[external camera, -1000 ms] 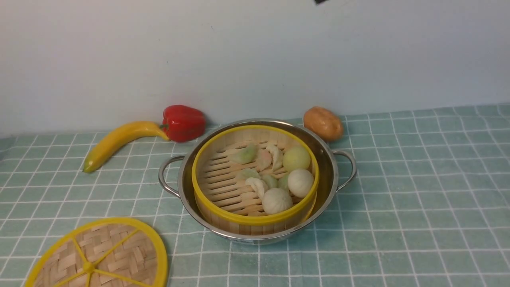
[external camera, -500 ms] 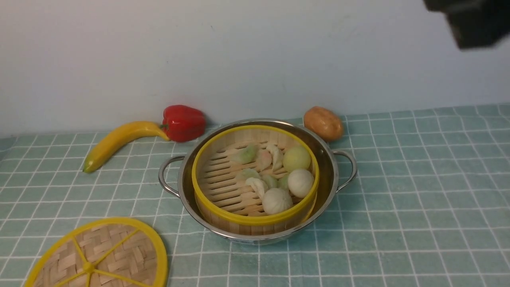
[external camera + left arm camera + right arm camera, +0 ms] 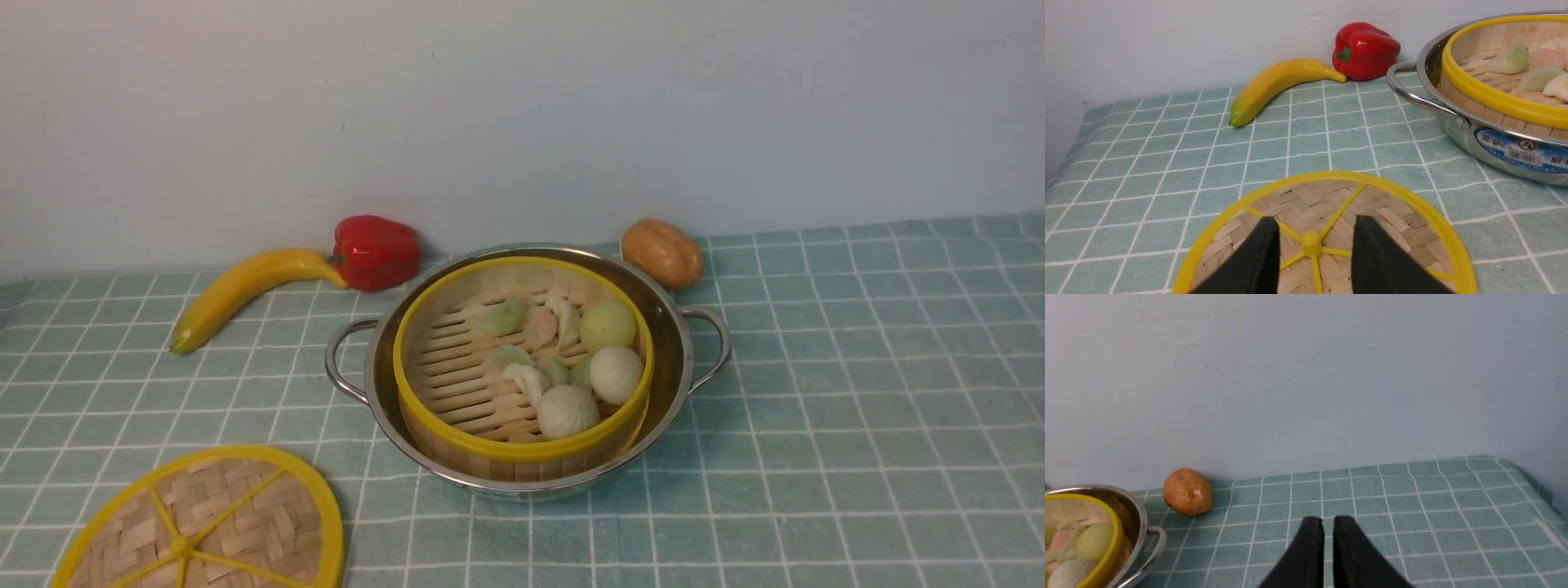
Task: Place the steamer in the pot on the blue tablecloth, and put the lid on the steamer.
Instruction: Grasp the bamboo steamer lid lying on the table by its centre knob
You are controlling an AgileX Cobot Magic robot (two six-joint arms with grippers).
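The steamer (image 3: 522, 359), a bamboo basket with a yellow rim and pale buns and dumplings, sits inside the shiny pot (image 3: 678, 359) on the blue tablecloth (image 3: 857, 392). The lid (image 3: 204, 527), a flat woven disc with yellow spokes, lies on the cloth at the front left. In the left wrist view my left gripper (image 3: 1314, 226) is open above the lid (image 3: 1404, 220), its fingers either side of the centre hub. In the right wrist view my right gripper (image 3: 1328, 522) is shut and empty over bare cloth, right of the pot (image 3: 1137, 522). Neither gripper shows in the front view.
A banana (image 3: 245, 294) and a red pepper (image 3: 375, 251) lie by the back wall at the left. A potato (image 3: 663, 253) lies behind the pot. The cloth's right edge (image 3: 1541, 486) drops off near the side wall.
A dark part of the right arm showed at the top right half a second ago and has left the front view. The pot, steamer and lid have not moved.
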